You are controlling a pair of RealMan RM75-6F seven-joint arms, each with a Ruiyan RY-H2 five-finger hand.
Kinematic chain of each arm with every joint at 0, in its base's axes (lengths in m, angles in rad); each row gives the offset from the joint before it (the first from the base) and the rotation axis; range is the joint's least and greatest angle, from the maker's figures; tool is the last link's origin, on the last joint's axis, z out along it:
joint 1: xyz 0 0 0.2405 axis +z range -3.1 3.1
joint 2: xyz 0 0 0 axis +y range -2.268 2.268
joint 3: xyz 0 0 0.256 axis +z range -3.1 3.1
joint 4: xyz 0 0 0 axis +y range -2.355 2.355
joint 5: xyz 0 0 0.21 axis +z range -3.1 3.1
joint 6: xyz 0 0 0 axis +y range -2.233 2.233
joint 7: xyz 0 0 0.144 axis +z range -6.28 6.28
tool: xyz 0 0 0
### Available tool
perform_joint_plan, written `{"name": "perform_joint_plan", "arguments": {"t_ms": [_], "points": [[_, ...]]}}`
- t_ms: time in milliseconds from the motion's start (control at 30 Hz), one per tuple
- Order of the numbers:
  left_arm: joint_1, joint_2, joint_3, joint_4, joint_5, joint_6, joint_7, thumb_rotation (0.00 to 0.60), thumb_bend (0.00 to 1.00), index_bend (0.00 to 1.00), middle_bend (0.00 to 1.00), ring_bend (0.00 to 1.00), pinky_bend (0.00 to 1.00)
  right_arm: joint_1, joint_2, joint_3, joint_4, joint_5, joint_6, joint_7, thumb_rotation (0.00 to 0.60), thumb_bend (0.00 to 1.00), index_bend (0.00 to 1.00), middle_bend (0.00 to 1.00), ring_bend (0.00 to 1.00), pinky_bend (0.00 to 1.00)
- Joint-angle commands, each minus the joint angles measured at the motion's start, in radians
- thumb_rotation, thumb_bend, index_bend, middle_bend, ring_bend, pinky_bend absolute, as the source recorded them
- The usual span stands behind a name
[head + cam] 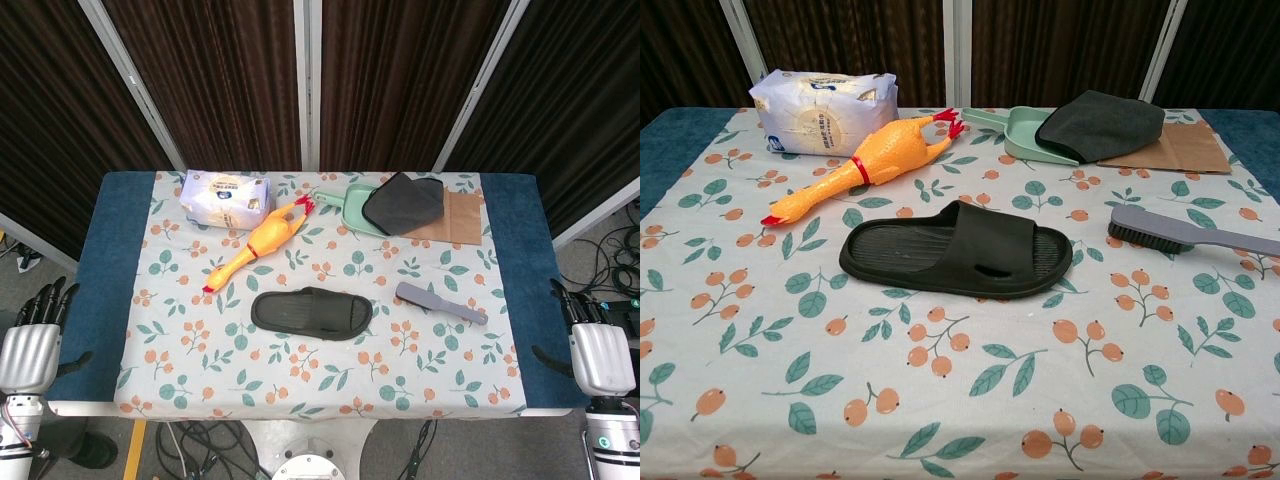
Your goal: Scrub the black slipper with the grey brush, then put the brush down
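Both hands, left [30, 345] and right [598, 350], spread, empty; grey brush [441, 303], black slipper [311, 313] well apart.

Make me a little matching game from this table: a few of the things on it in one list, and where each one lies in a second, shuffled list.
Things:
1. black slipper
2. grey brush
3. rubber chicken
4. tissue pack

Places:
A. far left corner of the floral cloth
B. middle of the cloth
C. right of the slipper
D. between the tissue pack and the slipper

Pairs: 1-B, 2-C, 3-D, 4-A
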Motion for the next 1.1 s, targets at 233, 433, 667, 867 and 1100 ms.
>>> {"name": "perform_joint_plan", "arguments": {"t_ms": [233, 433, 667, 867, 1100], "points": [[-0.001, -0.002, 0.001, -0.004, 0.003, -0.002, 0.005, 0.600, 0.06, 0.12, 0.12, 0.03, 0.16, 0.012, -0.001, -0.010, 0.001, -0.009, -0.033, 0.000, 0.600, 0.03, 0.08, 0.22, 0.17, 0.24], [-0.002, -0.004, 0.004, -0.003, 0.006, -0.005, -0.003, 0.600, 0.06, 0.12, 0.12, 0.03, 0.16, 0.106, -0.049, 0.009, 0.006, 0.074, -0.211, -0.074, 0.600, 0.01, 0.02, 0.17, 0.14, 0.22], [0.003, -0.003, 0.006, -0.002, 0.001, -0.006, -0.018, 0.600, 0.06, 0.12, 0.12, 0.03, 0.16, 0.238, -0.196, 0.047, 0.169, 0.209, -0.415, -0.169, 0.600, 0.00, 0.00, 0.10, 0.05, 0.15], [0.002, -0.003, 0.007, -0.001, -0.004, -0.012, -0.020, 0.600, 0.06, 0.12, 0.12, 0.03, 0.16, 0.312, -0.320, 0.067, 0.350, 0.258, -0.499, -0.169, 0.600, 0.00, 0.00, 0.09, 0.05, 0.15], [0.000, -0.004, 0.007, -0.001, -0.020, -0.027, -0.014, 0.600, 0.06, 0.12, 0.12, 0.03, 0.16, 0.378, -0.415, 0.072, 0.516, 0.284, -0.589, -0.148, 0.600, 0.00, 0.00, 0.09, 0.05, 0.15]]}}
